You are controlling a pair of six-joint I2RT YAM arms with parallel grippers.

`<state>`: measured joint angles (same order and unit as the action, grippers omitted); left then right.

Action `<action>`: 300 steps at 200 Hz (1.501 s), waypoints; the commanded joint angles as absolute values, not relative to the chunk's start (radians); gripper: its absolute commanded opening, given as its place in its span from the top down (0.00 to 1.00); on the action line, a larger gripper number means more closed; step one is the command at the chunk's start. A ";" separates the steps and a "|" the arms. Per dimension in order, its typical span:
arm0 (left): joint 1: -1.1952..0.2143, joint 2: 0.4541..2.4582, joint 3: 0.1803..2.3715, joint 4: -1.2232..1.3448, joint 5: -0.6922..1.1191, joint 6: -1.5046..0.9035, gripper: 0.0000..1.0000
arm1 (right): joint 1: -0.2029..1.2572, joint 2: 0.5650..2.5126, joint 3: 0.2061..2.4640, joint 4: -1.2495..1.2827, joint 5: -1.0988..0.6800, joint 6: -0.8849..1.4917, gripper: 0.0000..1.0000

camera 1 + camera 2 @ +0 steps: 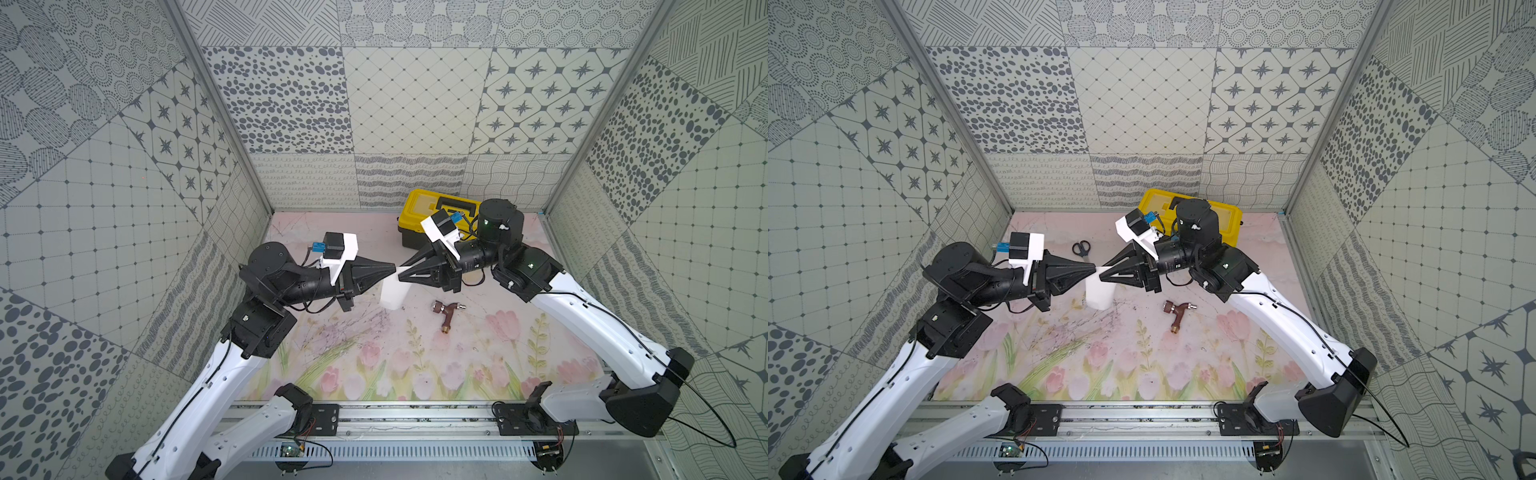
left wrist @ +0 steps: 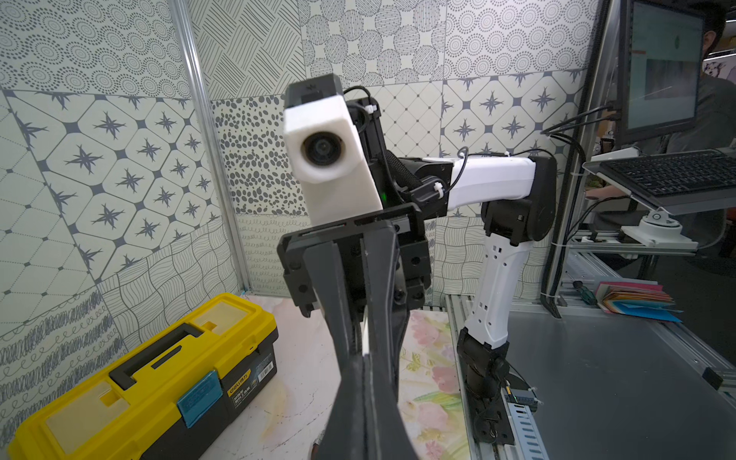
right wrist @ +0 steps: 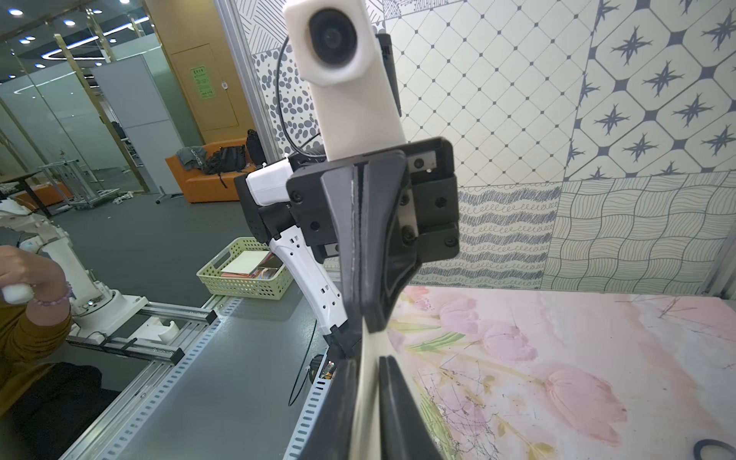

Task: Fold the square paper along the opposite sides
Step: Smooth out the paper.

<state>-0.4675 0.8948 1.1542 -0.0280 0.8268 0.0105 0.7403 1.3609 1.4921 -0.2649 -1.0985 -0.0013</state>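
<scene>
Both of my jaws are clenched on the square paper (image 1: 392, 293). My left gripper (image 1: 390, 268) and right gripper (image 1: 405, 276) meet almost tip to tip and pinch its upper edge. The wrist views show a thin white sliver of the sheet caught between each pair of fingers.

The paper hangs below my tips, off the mat, in front of the yellow toolbox (image 1: 419, 216) and a little to its left. It looks like a narrow rectangle, not a full square, so I judge that the two opposite sides are already brought together in my pinch and the sheet hangs doubled. I cannot tell whether its lower end is a sharp crease or a soft loop, nor whether it touches the mat.

Left to do, I think: lay it down in front of the toolbox, press the fold flat and let go.
</scene>
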 commanded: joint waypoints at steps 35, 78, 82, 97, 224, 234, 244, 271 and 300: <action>-0.468 0.878 1.157 0.069 0.762 -0.015 1.00 | 0.746 1.342 1.478 -0.216 -1.088 0.006 1.00; -0.468 0.877 1.166 0.067 0.754 -0.018 1.00 | 0.746 1.327 1.435 -0.186 -1.074 0.007 0.80; -0.469 0.875 1.166 0.067 0.753 -0.019 1.00 | 0.746 1.325 1.431 -0.184 -1.074 0.006 0.80; -0.468 0.873 1.167 0.067 0.750 -0.018 1.00 | 0.747 1.320 1.421 -0.179 -1.070 0.006 0.82; -0.468 0.863 1.181 0.064 0.729 -0.020 1.00 | 0.746 1.285 1.346 -0.108 -1.060 0.037 0.88; -0.468 0.862 1.181 0.064 0.733 -0.021 1.00 | 0.747 1.285 1.345 -0.104 -1.059 0.038 0.91; -0.468 0.860 1.181 0.063 0.734 -0.022 1.00 | 0.746 1.285 1.344 -0.099 -1.057 0.042 0.99; -0.468 0.859 1.180 0.060 0.733 -0.023 1.00 | 0.747 1.281 1.342 -0.091 -1.052 0.047 1.00; -0.468 0.853 1.180 0.061 0.724 -0.016 1.00 | 0.746 1.281 1.332 -0.080 -1.052 0.054 1.00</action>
